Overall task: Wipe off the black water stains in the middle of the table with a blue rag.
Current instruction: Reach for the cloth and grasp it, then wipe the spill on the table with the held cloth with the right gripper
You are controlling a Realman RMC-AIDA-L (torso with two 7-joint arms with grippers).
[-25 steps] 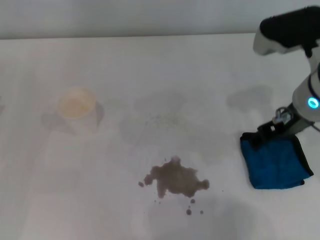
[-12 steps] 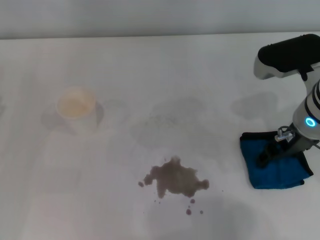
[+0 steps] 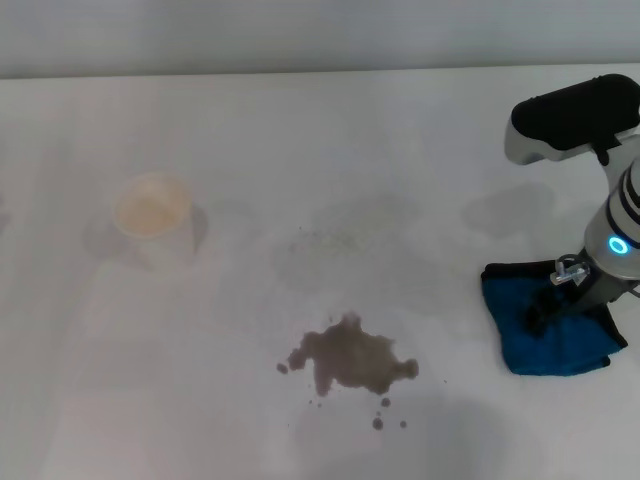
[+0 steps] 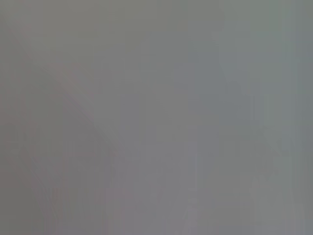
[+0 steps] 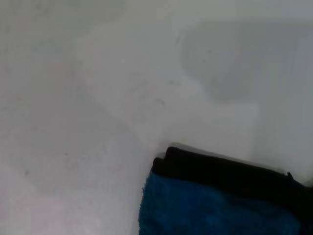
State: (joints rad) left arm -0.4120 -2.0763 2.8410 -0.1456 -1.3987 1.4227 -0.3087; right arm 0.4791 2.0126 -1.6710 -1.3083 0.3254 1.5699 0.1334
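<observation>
The water stains (image 3: 350, 362) are a grey-brown splotch with small droplets at the front middle of the white table (image 3: 300, 130). The blue rag (image 3: 565, 345) lies flat at the right, well apart from the stains. My right gripper (image 3: 543, 312) is down on the rag's middle, its dark tip pressed into the cloth. The right wrist view shows the rag's blue pile (image 5: 210, 210) with its black edge trim (image 5: 220, 171) on the bare table (image 5: 73, 122). My left gripper is out of view; the left wrist view shows only plain grey.
A pale translucent cup (image 3: 153, 215) stands at the left of the table. Faint speckled grey marks (image 3: 330, 240) lie behind the stains. The table's far edge (image 3: 300, 72) meets a grey wall.
My right arm has come down and forward, from the rag's far edge onto its middle. The rag still lies flat. The stains and the cup have not moved.
</observation>
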